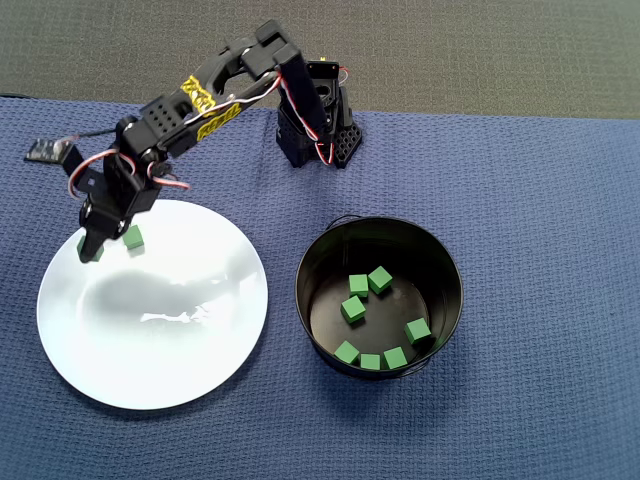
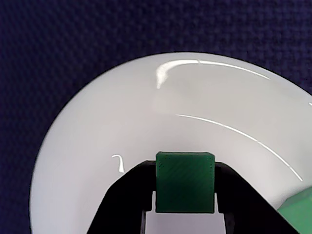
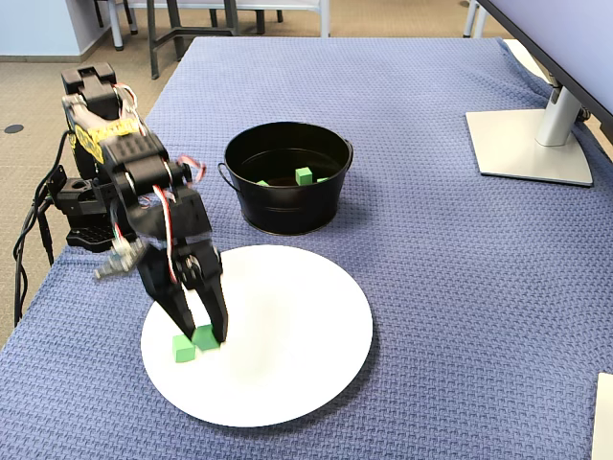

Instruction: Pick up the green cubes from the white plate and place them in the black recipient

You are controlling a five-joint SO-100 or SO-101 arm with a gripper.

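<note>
My gripper (image 2: 185, 195) is shut on one green cube (image 2: 185, 183), held between both black fingers over the white plate (image 2: 97, 146). A second green cube (image 2: 298, 212) lies on the plate just right of the fingers in the wrist view. In the overhead view the gripper (image 1: 100, 245) is at the plate's (image 1: 160, 340) upper left edge, with one cube (image 1: 133, 237) beside it and another (image 1: 84, 248) half hidden under it. In the fixed view both cubes (image 3: 205, 336) (image 3: 184, 350) sit at the fingertips. The black recipient (image 1: 445, 270) holds several green cubes (image 1: 353, 309).
The arm's base (image 1: 320, 125) stands at the left edge of the blue cloth (image 1: 540, 200) in the fixed view. A monitor stand (image 3: 532, 144) is at the far right in the fixed view. The black recipient (image 3: 287, 206) stands close beyond the plate (image 3: 287, 355).
</note>
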